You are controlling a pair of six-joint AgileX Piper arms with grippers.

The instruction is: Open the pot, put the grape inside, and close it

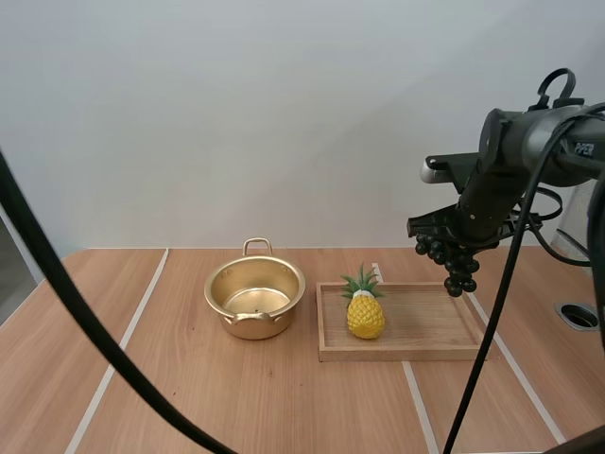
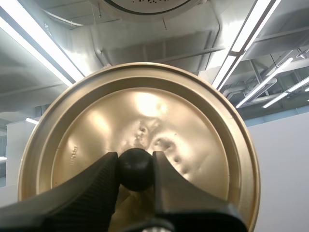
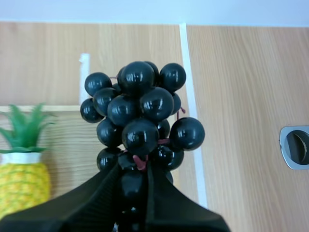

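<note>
Grapes (image 3: 140, 116) hang pinched in right gripper (image 3: 134, 181) above wooden tray's (image 1: 425, 322) far right corner; left gripper (image 2: 136, 166) clamps lid's (image 2: 145, 108) knob; pot (image 1: 227, 317) stands open

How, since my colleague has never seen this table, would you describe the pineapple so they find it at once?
On the light wooden table, right of the round gold metal pot, lies a shallow rectangular wooden tray. The small yellow toy pineapple with green leaves sits at its left end, alone in the tray; the black grape bunch hangs nearby in the right pincer.
</note>
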